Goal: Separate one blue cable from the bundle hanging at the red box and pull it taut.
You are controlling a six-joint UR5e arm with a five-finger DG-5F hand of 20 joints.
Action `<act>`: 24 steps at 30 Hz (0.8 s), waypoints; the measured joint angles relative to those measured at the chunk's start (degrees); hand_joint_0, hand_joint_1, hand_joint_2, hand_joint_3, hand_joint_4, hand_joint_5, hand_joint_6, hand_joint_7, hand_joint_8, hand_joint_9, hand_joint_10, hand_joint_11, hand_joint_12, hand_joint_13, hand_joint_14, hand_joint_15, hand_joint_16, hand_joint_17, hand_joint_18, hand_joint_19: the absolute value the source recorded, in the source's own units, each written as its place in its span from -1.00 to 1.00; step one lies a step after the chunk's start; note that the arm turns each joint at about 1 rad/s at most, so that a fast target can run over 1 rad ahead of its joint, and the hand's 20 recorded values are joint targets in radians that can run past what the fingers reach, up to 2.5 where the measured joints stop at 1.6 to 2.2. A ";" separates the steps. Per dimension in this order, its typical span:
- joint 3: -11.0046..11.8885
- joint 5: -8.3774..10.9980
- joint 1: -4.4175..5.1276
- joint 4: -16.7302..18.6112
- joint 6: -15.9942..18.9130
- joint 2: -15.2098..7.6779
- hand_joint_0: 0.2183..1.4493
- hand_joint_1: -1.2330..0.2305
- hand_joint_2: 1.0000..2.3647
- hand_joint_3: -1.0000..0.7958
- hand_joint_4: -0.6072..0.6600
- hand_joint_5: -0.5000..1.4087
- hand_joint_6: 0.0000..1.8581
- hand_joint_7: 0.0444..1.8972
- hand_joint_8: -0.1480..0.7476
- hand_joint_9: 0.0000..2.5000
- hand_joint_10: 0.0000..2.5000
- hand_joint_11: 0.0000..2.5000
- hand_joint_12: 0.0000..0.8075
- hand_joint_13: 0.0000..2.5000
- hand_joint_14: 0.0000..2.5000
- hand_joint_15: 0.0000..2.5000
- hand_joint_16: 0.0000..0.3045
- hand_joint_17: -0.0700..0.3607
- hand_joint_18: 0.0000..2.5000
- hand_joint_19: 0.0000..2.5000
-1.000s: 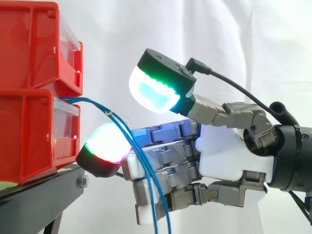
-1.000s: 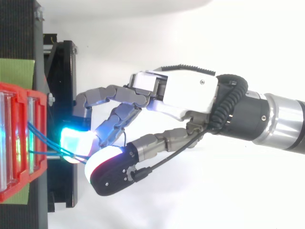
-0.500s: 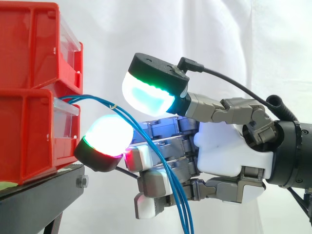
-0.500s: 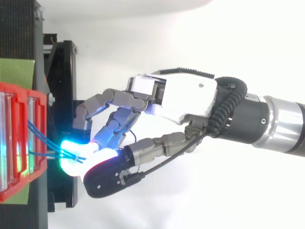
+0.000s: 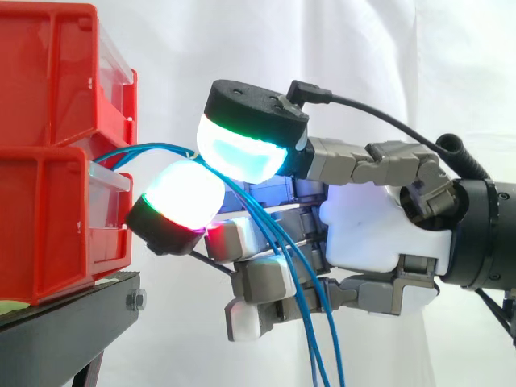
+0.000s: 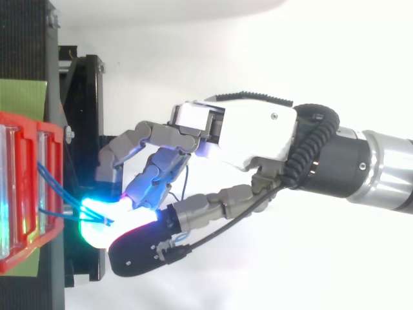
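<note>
- Side view: two red bins (image 5: 48, 161) stand stacked on a black stand (image 5: 72, 322) at the left, before a white curtain (image 5: 242, 40).
- The blue cables (image 5: 157, 147) leave the front of the lower bin, arch to the right, and pass between two glowing pads.
- The upper pad (image 5: 238, 153) glows green and cyan. The lower pad (image 5: 181, 197) glows white with a red edge and sits just beside the lower bin's front.
- These two pads close together on the cables, pinching them; the hand (image 5: 371, 234) keeps its other fingers curled below.
- Past the pinch the strands fall steeply in front of the curled fingers and run out at the bottom edge.
- Top view: the hand (image 6: 251, 129) reaches in from the right toward the red bins (image 6: 55, 142) at the left edge.
- The blue cables (image 6: 61, 186) come off the bin front as separate strands and converge at the glowing pads (image 6: 97, 219), which meet over the black stand (image 6: 87, 97).
- A green mat (image 6: 22, 97) lies beside the bins.
</note>
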 measured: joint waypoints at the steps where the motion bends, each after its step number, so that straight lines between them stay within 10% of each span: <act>1: 0.02 0.00 0.00 -0.57 0.01 0.20 -0.14 -0.50 -0.97 -0.21 0.14 -0.71 0.05 -0.17 0.12 -0.13 -0.99 -0.04 -0.09 -0.04 -0.98 -0.18 -0.67 -0.15 -0.29 -0.44; 18: 0.32 0.00 -0.05 -2.16 -0.01 0.62 -0.36 -0.58 -1.00 -0.44 0.13 -0.63 0.02 0.00 0.14 0.05 -0.99 0.11 -0.09 -0.02 -0.98 -0.21 -0.70 -0.20 -0.26 -0.44; 24: 0.33 -0.03 -0.08 -2.12 -0.04 0.62 -0.51 -0.33 -1.00 -0.44 0.17 -0.62 0.00 -0.01 0.20 0.07 -0.99 0.06 -0.03 0.01 -0.98 -0.22 -0.68 -0.16 -0.24 -0.42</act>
